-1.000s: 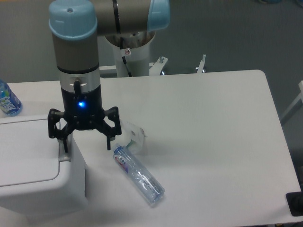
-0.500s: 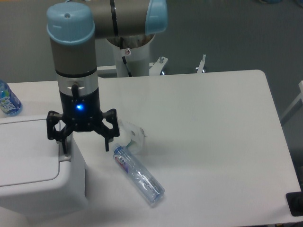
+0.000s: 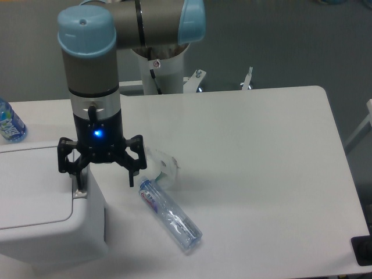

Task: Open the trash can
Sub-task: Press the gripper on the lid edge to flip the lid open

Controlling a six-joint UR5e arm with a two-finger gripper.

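you see the gripper (image 3: 103, 179) pointing down at a tilt with its fingers spread wide, a blue light lit on its body. one finger (image 3: 79, 181) rests at the light grey tab on the rim of the trash can (image 3: 40, 203), whose lid lies flat. a clear plastic bottle (image 3: 170, 214) lies on its side on the white table (image 3: 261, 174), beside crumpled clear plastic (image 3: 163, 165). a second bottle (image 3: 9, 122) stands at the left edge.

camera — fixed, high front, looking down | table (image 3: 261, 151) mid-range | single view
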